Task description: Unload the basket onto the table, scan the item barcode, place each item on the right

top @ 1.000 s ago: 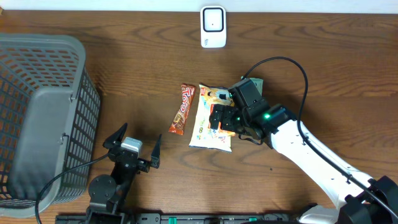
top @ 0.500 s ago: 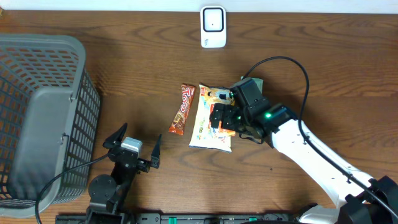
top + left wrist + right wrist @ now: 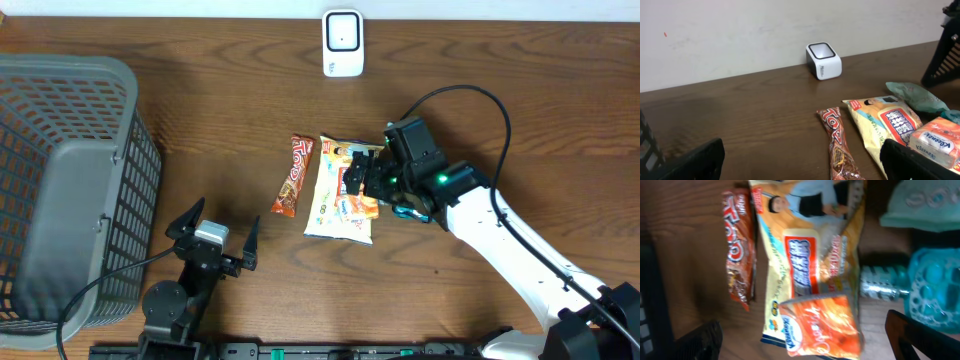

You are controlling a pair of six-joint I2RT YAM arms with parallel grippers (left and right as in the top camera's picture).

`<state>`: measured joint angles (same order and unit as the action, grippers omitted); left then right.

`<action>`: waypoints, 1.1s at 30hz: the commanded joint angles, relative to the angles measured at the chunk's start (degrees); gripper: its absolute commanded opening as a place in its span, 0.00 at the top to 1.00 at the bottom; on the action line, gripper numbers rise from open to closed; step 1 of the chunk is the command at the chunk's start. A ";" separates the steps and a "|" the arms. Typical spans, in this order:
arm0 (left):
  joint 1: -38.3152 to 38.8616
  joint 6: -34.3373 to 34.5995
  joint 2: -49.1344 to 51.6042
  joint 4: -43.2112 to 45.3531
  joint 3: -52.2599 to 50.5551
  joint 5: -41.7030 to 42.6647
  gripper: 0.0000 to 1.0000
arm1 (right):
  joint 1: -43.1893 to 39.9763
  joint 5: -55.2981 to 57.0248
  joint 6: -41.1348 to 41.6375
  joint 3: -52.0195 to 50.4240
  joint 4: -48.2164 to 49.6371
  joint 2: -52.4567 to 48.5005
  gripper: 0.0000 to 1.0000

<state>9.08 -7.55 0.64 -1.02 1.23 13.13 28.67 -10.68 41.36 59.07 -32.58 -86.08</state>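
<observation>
Nothing has been scanned yet, by the look of it. The right hand (image 3: pixel 362 183) hovers, fingers spread wide and gripping nothing, above the small orange packet (image 3: pixel 358 208), which lies on the big snack bag (image 3: pixel 325 195) near the middle of the counter (image 3: pixel 200 100). The scanner (image 3: pixel 342 43) stands well apart at the counter's back edge. The left hand (image 3: pixel 217 233), equally wide and empty, sits by the front edge. Grasping, carrying and presenting the barcode are all left to do.
</observation>
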 commanded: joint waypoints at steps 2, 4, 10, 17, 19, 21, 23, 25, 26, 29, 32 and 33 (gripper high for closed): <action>0.17 -0.57 0.00 -1.97 -0.92 0.09 0.01 | -0.24 -1.68 -2.29 -0.26 1.25 -0.02 0.01; 0.17 -0.57 0.00 -1.97 -0.92 0.09 0.01 | -0.31 -1.68 -2.71 -0.24 1.40 -0.02 0.01; 0.17 -0.57 0.00 -1.97 -0.92 0.09 0.01 | -0.50 -1.68 -5.68 -0.26 1.66 -0.20 0.01; 0.17 -0.57 0.00 -1.97 -0.92 0.09 0.01 | -1.86 -2.01 -6.34 -0.26 2.05 -1.99 0.01; 0.17 -0.57 0.00 -1.97 -0.92 0.09 0.01 | -2.01 -3.61 -7.96 -0.26 2.36 -3.08 0.03; 0.17 -0.57 0.00 -1.97 -0.92 0.09 0.01 | -2.01 -5.53 -10.67 -0.26 3.10 -4.33 0.06; 0.17 -0.57 0.00 -1.97 -0.92 0.09 0.01 | -2.03 -6.45 -11.72 -0.26 3.65 -5.90 0.09; 0.17 -0.57 0.00 -1.97 -0.92 0.09 0.01 | -2.21 -6.93 -12.24 -0.26 3.48 -7.63 0.16; 0.17 -0.57 0.00 -1.97 -0.92 0.09 0.01 | -2.43 -7.82 -13.05 -0.26 3.37 -8.24 0.19; 0.17 -0.57 0.00 -1.97 -0.92 0.09 0.01 | -3.65 -11.78 -15.74 -0.26 2.75 -9.70 0.23; 0.17 -0.57 0.00 -1.97 -0.92 0.09 0.01 | -5.40 -13.49 -17.84 -0.26 1.64 -9.99 0.22; 0.17 -0.57 0.00 -1.97 -0.92 0.09 0.01 | -5.99 -13.49 -17.92 -0.26 1.31 -9.99 0.22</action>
<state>9.08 -7.57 0.64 -1.02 1.23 13.13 24.69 -20.88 27.20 59.05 -30.63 -95.98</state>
